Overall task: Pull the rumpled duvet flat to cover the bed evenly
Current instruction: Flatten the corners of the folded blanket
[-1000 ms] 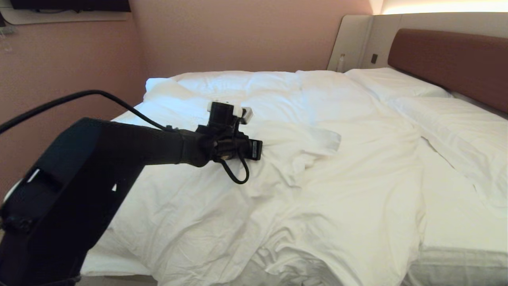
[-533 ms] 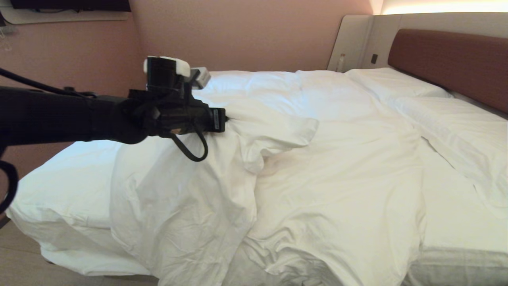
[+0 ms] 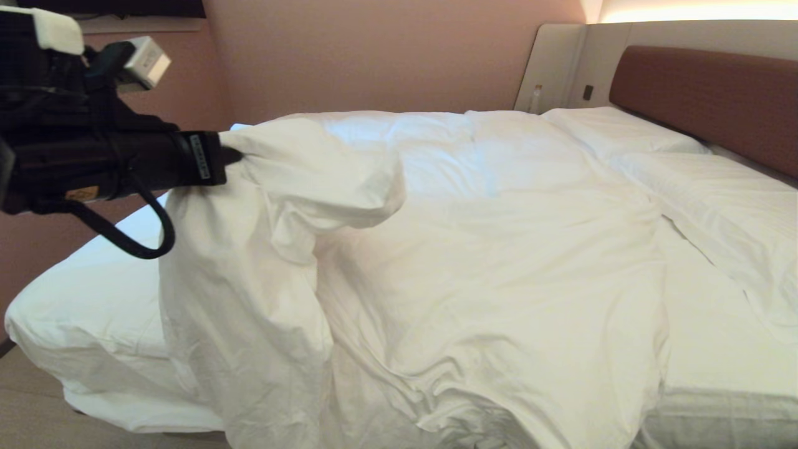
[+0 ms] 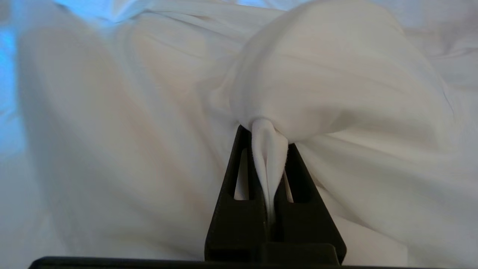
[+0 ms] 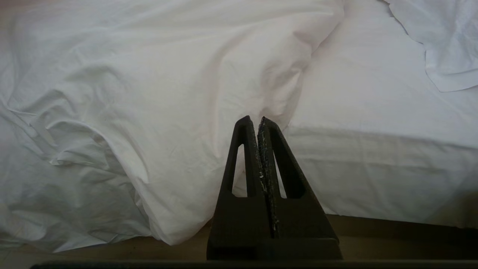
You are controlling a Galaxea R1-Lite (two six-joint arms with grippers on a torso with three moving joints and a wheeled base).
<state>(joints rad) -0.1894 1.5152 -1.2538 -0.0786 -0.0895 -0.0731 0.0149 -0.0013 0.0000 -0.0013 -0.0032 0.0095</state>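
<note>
Your right tool (image 5: 257,121) hangs pinched together, holding nothing, just off the bed's (image 3: 717,411) near edge. Left tool (image 4: 268,140) is clamped on a duvet (image 3: 474,268) fold, lifted high at the bed's left side; the rest drapes rumpled. Pillows (image 3: 704,187) lie by the headboard (image 3: 717,100).

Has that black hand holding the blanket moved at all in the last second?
Yes. The left hand has swung up and to the left, away from the brown headboard, dragging the duvet with it.
</note>
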